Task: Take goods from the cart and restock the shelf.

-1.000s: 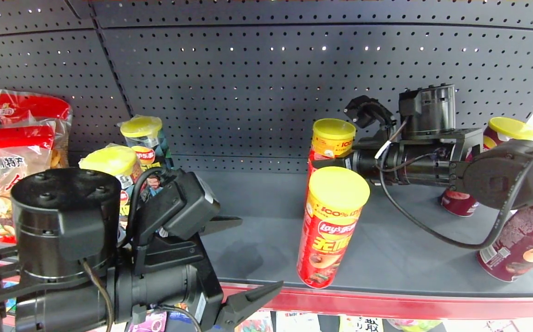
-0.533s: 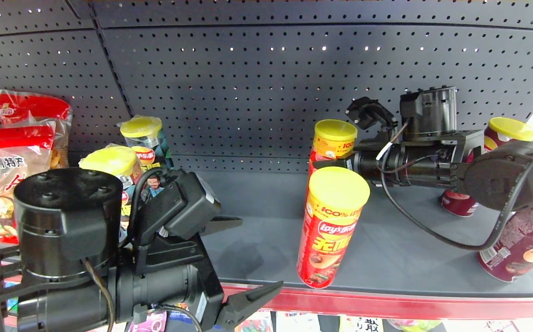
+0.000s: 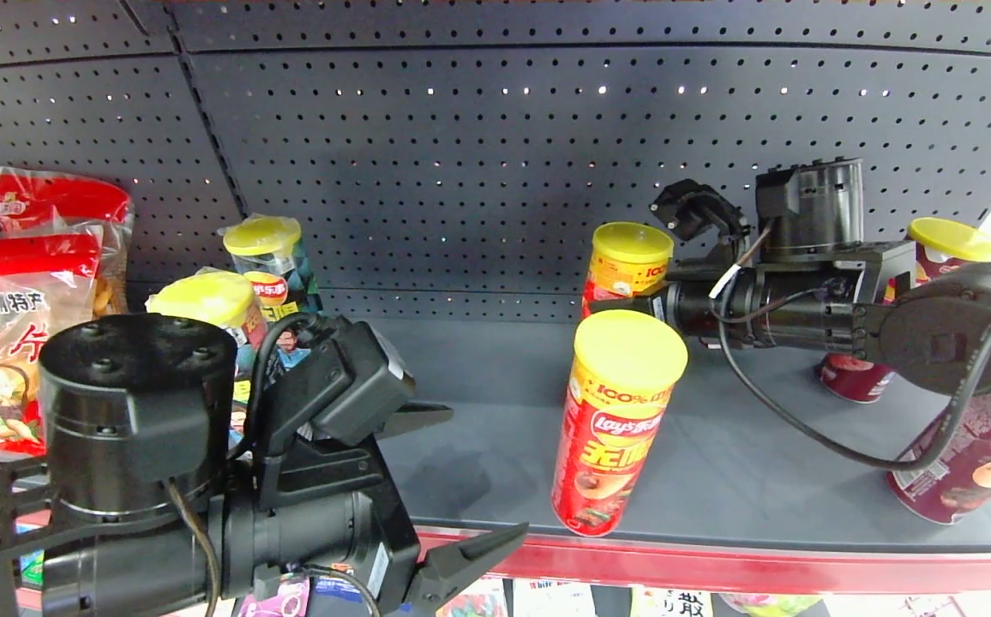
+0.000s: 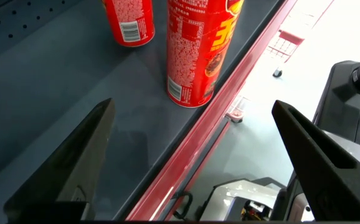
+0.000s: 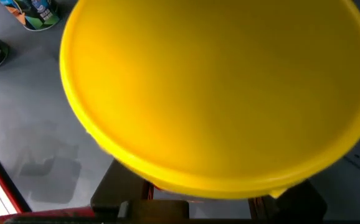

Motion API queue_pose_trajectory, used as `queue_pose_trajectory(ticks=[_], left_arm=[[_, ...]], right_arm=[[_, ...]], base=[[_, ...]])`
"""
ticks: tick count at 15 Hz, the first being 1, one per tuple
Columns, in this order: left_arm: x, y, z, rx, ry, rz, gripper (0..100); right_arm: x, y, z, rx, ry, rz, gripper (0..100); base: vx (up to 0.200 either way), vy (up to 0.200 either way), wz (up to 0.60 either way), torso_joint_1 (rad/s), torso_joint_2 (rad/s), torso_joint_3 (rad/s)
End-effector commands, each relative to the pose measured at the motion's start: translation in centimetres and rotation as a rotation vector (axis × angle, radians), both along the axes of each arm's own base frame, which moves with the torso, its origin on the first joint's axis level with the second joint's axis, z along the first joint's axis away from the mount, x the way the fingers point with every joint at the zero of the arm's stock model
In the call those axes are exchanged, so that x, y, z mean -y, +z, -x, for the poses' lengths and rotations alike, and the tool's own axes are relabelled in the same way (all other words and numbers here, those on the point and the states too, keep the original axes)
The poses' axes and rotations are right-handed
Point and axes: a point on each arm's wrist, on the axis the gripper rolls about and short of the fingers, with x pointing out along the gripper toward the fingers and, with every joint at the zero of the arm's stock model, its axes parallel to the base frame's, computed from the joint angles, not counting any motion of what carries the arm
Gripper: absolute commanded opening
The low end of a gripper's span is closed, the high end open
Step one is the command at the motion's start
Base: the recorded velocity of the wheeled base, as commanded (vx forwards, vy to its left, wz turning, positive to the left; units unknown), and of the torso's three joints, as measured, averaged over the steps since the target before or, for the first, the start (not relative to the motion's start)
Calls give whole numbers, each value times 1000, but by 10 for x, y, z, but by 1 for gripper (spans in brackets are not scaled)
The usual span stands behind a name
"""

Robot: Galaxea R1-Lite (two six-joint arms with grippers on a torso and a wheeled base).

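The red cardboard crisp tube with yellow plastic lid (image 3: 628, 259) stood upright, clamped in the right gripper (image 3: 620, 302), just behind a matching tube (image 3: 615, 420); the left gripper (image 3: 487, 471) gaped, well apart.

Open shelf (image 3: 478, 377) between teal cans (image 3: 271, 257) and front red can (image 3: 615, 428)
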Motion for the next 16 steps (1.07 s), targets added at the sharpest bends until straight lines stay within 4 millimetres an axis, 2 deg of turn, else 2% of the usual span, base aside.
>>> queue_pose_trajectory(ticks=[1,2,7,11,16], left_arm=[[0,-1,0,-2,0,-2,100],[0,0,0,-1,0,-1,100],[1,-2,-1,-16,6,0,100],[2,-5,-3,-24,8,-7,100],[6,-9,-7,-35,7,-19,100]], right_arm=[[1,0,2,-1,1,1,0],[1,-4,4,-10,0,7,100],[6,9,15,24,-17,-15,100],[21,15,42,16,-73,-26,100],[39,13,74,1,-104,-36,100]], base=[[0,0,0,0,0,0],[0,0,0,0,0,0],[0,0,0,0,0,0],[0,0,0,0,0,0],[0,0,0,0,0,0]])
